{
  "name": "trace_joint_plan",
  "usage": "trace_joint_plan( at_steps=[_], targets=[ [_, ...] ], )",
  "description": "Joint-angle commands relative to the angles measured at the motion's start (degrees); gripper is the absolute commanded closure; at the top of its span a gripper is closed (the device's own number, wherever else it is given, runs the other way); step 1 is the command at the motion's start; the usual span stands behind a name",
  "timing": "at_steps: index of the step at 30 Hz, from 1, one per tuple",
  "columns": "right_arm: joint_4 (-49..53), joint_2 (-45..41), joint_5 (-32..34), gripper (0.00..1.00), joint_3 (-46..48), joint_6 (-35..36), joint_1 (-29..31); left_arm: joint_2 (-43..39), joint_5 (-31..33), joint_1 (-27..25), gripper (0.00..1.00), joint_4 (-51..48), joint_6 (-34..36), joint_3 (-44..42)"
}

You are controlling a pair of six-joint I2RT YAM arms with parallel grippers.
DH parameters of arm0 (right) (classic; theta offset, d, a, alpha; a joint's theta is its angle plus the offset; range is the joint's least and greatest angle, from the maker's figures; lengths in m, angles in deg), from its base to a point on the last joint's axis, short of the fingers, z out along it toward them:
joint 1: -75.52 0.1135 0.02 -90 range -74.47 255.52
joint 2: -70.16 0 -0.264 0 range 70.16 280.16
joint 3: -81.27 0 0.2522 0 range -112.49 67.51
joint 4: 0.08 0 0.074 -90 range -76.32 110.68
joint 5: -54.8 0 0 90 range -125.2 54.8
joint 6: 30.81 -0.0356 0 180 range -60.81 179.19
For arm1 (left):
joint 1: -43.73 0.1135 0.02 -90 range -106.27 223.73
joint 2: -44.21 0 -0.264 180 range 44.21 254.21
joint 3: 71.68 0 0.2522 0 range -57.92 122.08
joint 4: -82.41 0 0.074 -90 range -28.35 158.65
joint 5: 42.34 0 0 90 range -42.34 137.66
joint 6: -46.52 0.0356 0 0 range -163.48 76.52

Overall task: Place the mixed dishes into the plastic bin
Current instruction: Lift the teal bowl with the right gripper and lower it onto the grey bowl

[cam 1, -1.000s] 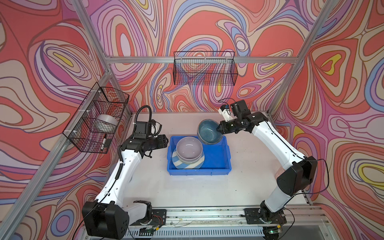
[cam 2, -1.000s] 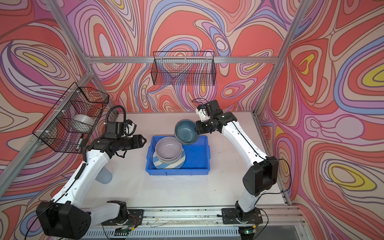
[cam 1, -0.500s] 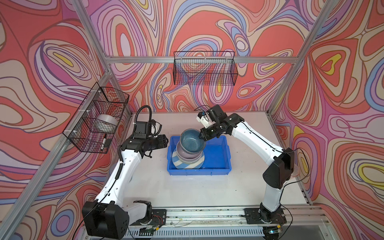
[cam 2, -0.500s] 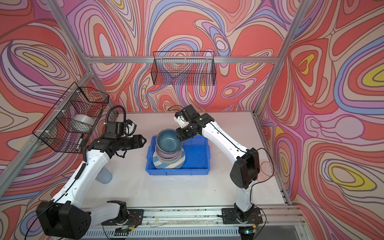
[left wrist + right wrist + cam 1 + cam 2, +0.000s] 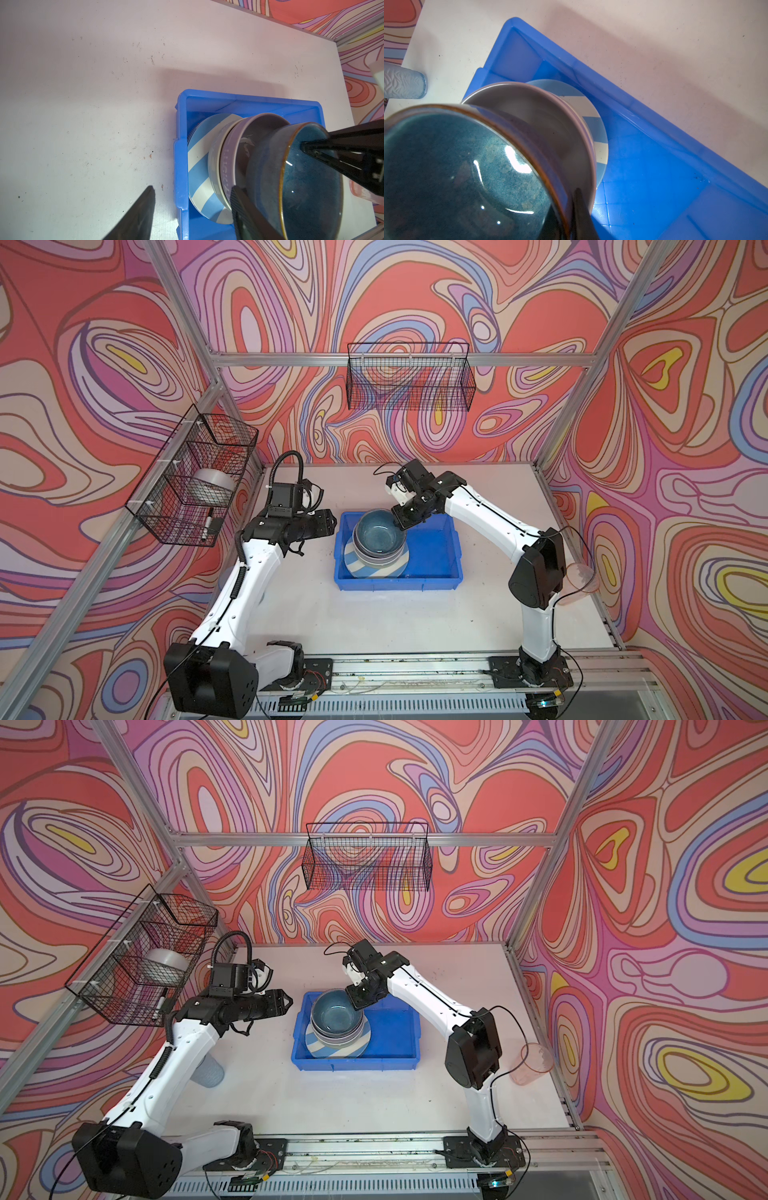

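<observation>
**Grip.** My right end effector [image 5: 401, 519] is clamped on the rim of the teal bowl [image 5: 379, 536], on its right side. One finger lies inside the bowl and one outside. My left end effector [image 5: 331, 522] stands with its fingers apart, holding nothing, just beside the left wall of the plastic bin [image 5: 415, 583].

**Materials.** The teal bowl is glazed, glossy and speckled dark blue-green, with a thin brown lip. It hangs tilted at the mouth of the lilac bowl [image 5: 232, 158], a matt round bowl with raised lettering on its side. I cannot tell whether the two touch. Beneath them sit a pale bowl [image 5: 214, 166] and a flat blue-and-white striped plate [image 5: 199, 166]. The bin is smooth bright blue plastic, rectangular and shallow, with a lipped rim and a scored grid on its floor.

**Clearance.** The stack fills the bin's left half, and the plate's edge comes close to the left and near walls. The bin's right half is bare floor. On the surface [image 5: 374, 1094], a ribbed translucent blue tumbler [image 5: 210, 1072] stands left of the bin, partly behind my left arm. A pink tumbler [image 5: 535, 1063] stands well apart to the bin's right.

**Change.** A second ago I held the teal bowl above the bin's far rim, right of the stack. It is now over the stack and lower. My left arm has not moved.
</observation>
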Motion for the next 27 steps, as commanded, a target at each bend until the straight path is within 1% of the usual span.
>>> trace_joint_plan(
  at_steps=[1, 10, 16, 21, 27],
  targets=[
    [-2.18, 0.59, -0.29, 1.00, -2.75, -1.21, 0.67, -0.17, 0.11, 0.40, 0.38, -0.88, 0.76, -0.17],
    [-1.31, 2.25, 2.77, 1.00, -3.65, -1.81, 1.55, -0.08, 0.09, 0.40, 0.38, -0.92, 0.76, -0.10],
    [-1.22, 2.63, 3.85, 0.90, -3.46, -2.16, 2.23, -0.08, 0.06, 0.40, 0.38, -0.98, 0.76, -0.05],
    [-0.88, 2.47, 5.01, 0.78, -3.49, -2.51, 2.61, -0.08, 0.11, 0.44, 0.38, -1.01, 0.85, -0.08],
    [-0.69, 1.94, 5.42, 0.72, -3.54, -2.78, 2.96, -0.08, 0.11, 0.40, 0.38, -0.97, 0.85, -0.07]
  ],
)
